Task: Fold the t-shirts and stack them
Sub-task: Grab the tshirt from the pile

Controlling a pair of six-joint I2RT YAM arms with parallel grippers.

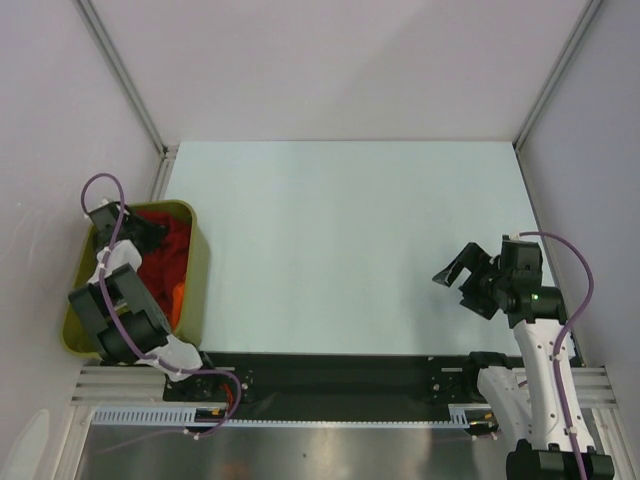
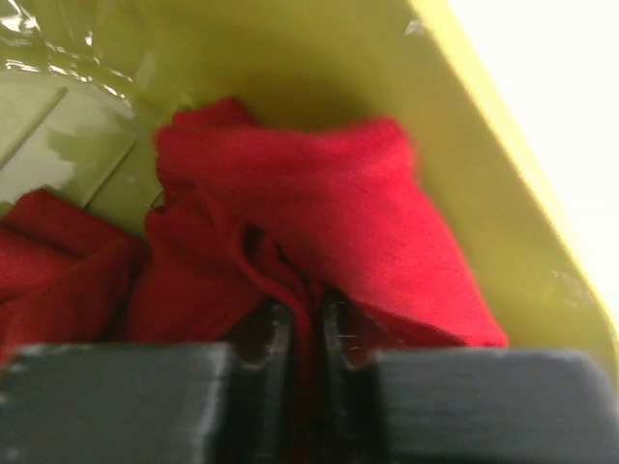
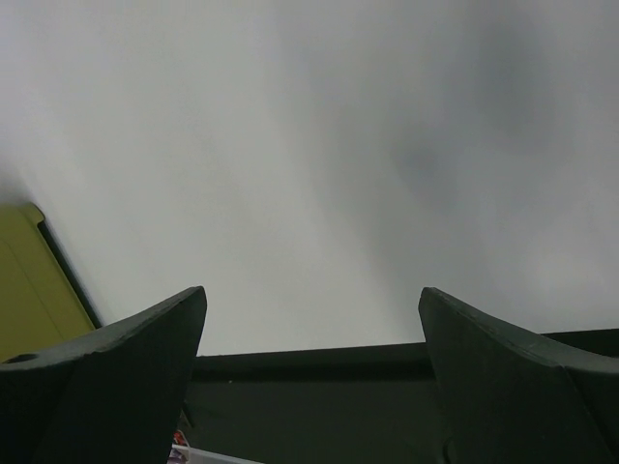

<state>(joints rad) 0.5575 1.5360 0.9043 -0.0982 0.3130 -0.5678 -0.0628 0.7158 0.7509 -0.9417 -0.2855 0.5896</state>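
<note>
Left gripper [image 2: 308, 324] inside basket [image 2: 503, 174]
Jaws pinch a fold of red t-shirt [image 2: 329, 193]; right gripper [image 3: 311, 324] spread wide above table [image 1: 340, 230].

One olive-green basket [image 1: 201, 275] at nine o'clock; one tabletop [image 1: 340, 240]; two claws, the left claw [image 2: 308, 324] and the right claw [image 1: 463, 279]. The red t-shirts [image 1: 172, 252] lie bunched together, too tangled to count.
</note>
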